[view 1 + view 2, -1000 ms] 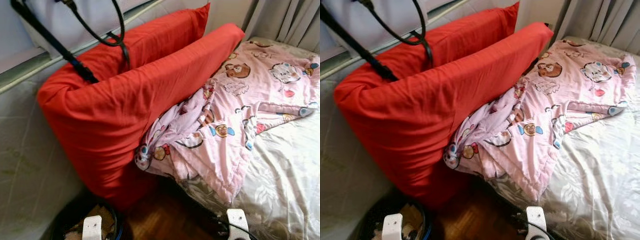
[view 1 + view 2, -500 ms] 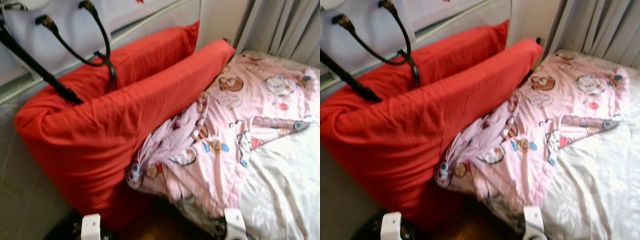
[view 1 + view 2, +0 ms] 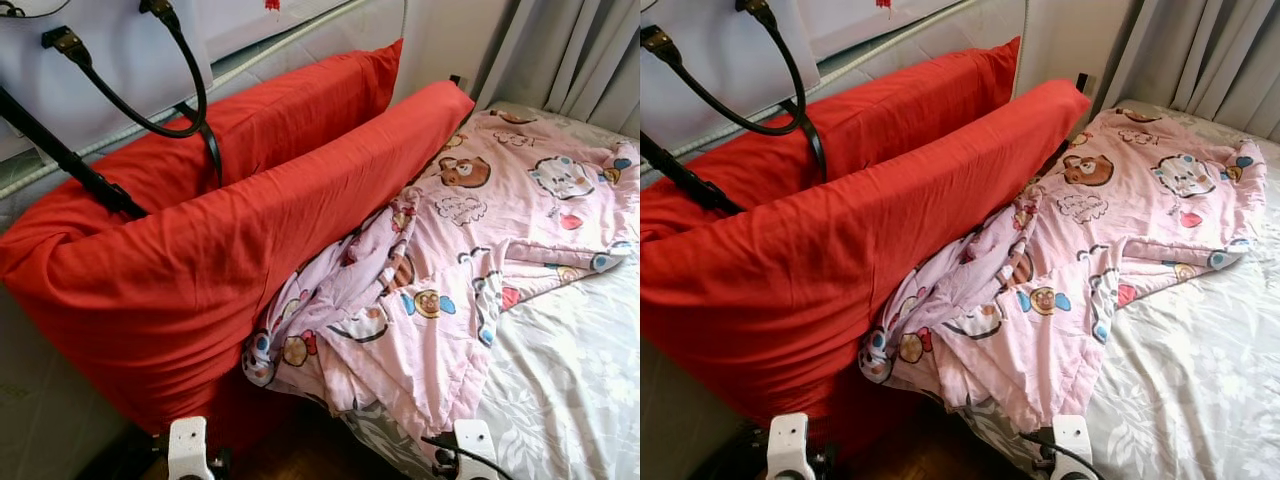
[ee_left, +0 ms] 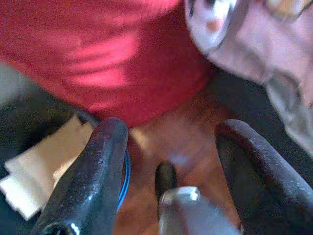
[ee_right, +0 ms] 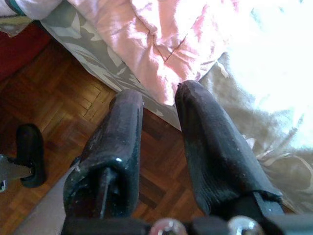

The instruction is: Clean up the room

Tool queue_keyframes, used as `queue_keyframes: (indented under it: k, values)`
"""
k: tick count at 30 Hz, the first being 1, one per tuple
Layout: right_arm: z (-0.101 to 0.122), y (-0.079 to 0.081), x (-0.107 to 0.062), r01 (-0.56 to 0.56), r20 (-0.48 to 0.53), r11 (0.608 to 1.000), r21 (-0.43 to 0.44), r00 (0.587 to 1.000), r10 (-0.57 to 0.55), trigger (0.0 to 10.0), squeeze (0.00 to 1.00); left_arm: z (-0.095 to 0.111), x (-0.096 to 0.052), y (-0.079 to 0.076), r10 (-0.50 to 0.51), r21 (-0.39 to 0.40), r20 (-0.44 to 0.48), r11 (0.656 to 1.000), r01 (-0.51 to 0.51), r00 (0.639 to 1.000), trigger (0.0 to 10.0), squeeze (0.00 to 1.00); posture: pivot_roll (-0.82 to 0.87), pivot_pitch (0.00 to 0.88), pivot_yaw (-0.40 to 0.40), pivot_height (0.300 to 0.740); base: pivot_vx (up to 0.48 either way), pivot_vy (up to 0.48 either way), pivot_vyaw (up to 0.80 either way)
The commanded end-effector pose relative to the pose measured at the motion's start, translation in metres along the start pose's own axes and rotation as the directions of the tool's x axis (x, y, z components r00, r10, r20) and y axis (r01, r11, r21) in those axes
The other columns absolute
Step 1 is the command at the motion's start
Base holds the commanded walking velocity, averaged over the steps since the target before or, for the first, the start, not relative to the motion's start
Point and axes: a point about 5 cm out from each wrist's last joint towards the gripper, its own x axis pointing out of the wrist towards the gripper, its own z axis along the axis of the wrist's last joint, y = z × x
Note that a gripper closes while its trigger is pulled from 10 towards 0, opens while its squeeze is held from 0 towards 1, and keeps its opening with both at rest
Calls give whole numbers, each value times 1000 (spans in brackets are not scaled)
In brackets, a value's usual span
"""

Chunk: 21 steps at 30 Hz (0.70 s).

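Approach step: the left gripper (image 4: 168, 147), jaws apart, and right gripper (image 5: 159, 127), jaws slightly parted, hang empty; the rumpled pink blanket (image 3: 470, 240) lies on the bed (image 3: 580, 390) ahead, next needing a forward reach.

Long red matt cloth pillows (image 3: 250, 230), wrinkled; pink cartoon-print quilted cloth blanket (image 3: 470, 240) (soft, matt); grey leaf-print sheet (image 3: 570, 390), slight sheen; brown glossy wood parquet floor (image 5: 58, 93).

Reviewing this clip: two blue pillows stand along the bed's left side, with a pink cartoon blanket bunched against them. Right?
Not quite: the left eye view shows the pillows are red, not blue. They do stand along the bed's left side, with the pink cartoon blanket bunched against them.
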Motion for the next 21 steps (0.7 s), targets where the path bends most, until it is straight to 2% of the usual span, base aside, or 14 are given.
queue_keyframes:
  k: [1, 5, 12, 17, 21]
  values:
    - [-2, -2, -2, 1, 32, 999, 36, 999, -3, 10000, 0, 14, 3, -1, -13, -2, 79, 1000, 13, 997, 10000, 0, -54, 147, -1, 740, 0, 0, 0]
    - [2, -1, -4, -14, 105, 999, 51, 994, 9, 10000, 0, 36, -1, -15, -121, 69, 258, 992, 107, 959, 10000, 0, -71, 159, 5, 740, 0, 0, 0]
    - [3, -2, -5, -24, 135, 999, 46, 991, 18, 10000, 0, 39, -9, -14, -132, 77, 328, 991, 113, 935, 10000, 0, -60, 171, 1, 740, 0, 0, 0]
    - [2, -3, -7, -9, 160, 999, 39, 987, 2, 10000, 0, 38, -21, -11, -120, 73, 386, 992, 99, 915, 10000, 0, -65, 180, -5, 740, 0, 0, 0]
    - [1, -4, -8, -5, 161, 999, 48, 987, -2, 10000, 0, 44, -23, -13, -108, 61, 416, 994, 91, 903, 10000, 0, -60, 181, -5, 740, 0, 0, 0]
